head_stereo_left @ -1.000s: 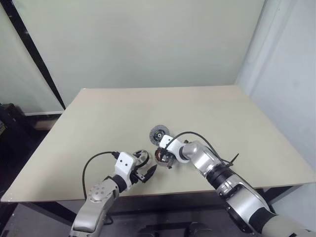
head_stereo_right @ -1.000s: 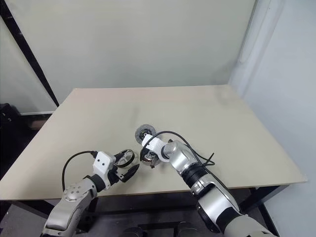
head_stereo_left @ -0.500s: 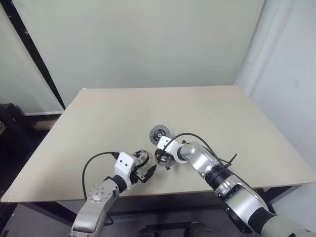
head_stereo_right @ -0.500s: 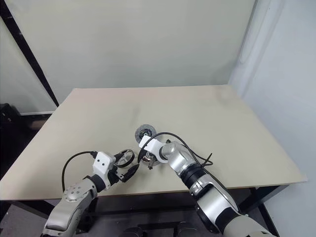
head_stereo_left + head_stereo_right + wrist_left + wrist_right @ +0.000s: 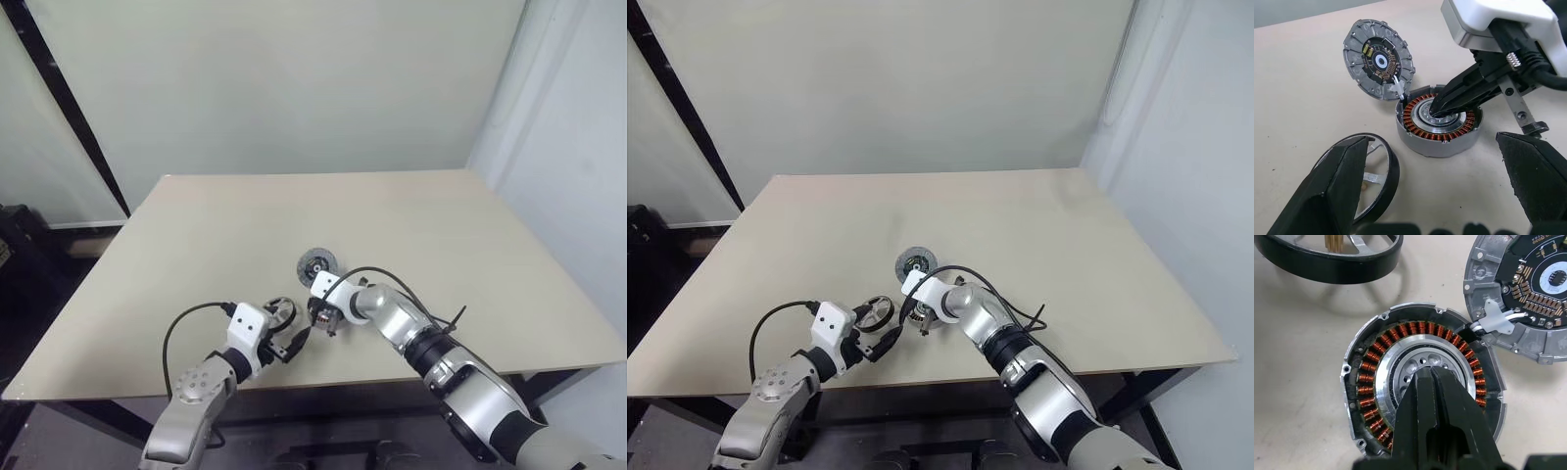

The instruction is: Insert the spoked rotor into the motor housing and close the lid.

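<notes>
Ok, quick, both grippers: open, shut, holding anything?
Left gripper: open, empty.
Right gripper: shut, tips on the pale centre of the round copper-wound motor housing, gripping nothing.

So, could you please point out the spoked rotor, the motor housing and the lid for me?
spoked rotor (image 5: 1385, 172): left wrist view, on its dark outer rim.
motor housing (image 5: 1400, 335): right wrist view, on the ring of copper windings.
lid (image 5: 1354, 49): left wrist view, on its grey metal rim.

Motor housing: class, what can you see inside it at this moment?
Inside the motor housing: a ring of copper windings around a pale metal centre. The shut right gripper presses into that centre, covering part of it. No rotor is inside.
</notes>
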`<action>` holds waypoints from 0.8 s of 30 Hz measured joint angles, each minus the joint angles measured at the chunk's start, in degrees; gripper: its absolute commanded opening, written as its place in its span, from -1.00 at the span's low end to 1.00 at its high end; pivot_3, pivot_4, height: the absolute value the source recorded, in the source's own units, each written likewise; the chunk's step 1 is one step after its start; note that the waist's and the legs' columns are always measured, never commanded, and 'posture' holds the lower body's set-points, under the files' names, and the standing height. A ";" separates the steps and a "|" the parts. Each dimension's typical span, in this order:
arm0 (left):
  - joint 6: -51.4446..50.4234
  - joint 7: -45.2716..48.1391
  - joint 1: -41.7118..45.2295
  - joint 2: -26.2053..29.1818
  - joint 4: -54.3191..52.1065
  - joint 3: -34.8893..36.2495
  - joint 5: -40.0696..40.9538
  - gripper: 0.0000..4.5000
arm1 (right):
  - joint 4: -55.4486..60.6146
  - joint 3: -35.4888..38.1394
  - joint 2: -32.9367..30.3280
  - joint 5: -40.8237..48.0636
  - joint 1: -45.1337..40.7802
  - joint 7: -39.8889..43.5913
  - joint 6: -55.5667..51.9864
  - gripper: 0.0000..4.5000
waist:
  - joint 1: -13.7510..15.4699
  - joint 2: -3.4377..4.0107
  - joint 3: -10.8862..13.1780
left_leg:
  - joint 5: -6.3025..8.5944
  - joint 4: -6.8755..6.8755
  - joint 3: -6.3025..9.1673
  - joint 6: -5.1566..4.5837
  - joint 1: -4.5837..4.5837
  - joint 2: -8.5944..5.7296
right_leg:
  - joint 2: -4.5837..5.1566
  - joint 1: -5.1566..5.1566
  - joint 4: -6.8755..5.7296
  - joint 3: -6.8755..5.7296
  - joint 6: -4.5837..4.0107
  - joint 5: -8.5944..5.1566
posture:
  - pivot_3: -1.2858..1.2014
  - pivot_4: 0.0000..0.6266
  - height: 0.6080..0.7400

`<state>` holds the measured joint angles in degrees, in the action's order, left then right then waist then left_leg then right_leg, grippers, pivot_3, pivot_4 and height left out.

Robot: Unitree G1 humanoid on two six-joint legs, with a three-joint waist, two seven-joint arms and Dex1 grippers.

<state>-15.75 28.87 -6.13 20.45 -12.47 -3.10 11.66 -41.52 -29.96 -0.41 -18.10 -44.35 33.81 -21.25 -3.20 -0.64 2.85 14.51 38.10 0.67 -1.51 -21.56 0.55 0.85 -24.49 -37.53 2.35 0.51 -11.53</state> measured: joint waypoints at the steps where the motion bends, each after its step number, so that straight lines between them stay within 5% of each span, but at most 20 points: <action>1: 0.00 0.00 -0.01 0.00 -0.10 -0.01 0.00 1.00 | -0.17 -0.02 -0.01 -0.08 0.01 -0.31 0.32 -1.00 | 0.01 0.00 0.00 | 0.00 0.00 0.00 0.00 0.00 0.00 | 0.00 0.00 0.00 0.00 0.00 0.00 | 0.03 -1.00 1.00; 24: -0.04 0.61 0.11 0.06 -0.13 -0.07 0.01 1.00 | 6.04 1.74 -2.63 0.12 0.93 0.83 -1.55 -1.00 | 0.01 0.00 0.00 | 0.00 -0.04 0.00 0.00 0.00 -0.01 | -0.01 -0.01 0.00 -0.01 0.00 0.00 | 0.03 -1.00 1.00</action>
<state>-15.79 29.48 -6.02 20.52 -12.60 -3.17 11.67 -35.47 -28.22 -3.04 -17.97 -43.42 34.65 -22.80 -3.19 -0.64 2.85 14.51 38.07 0.67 -1.51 -21.56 0.55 0.84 -24.50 -37.53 2.34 0.51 -11.53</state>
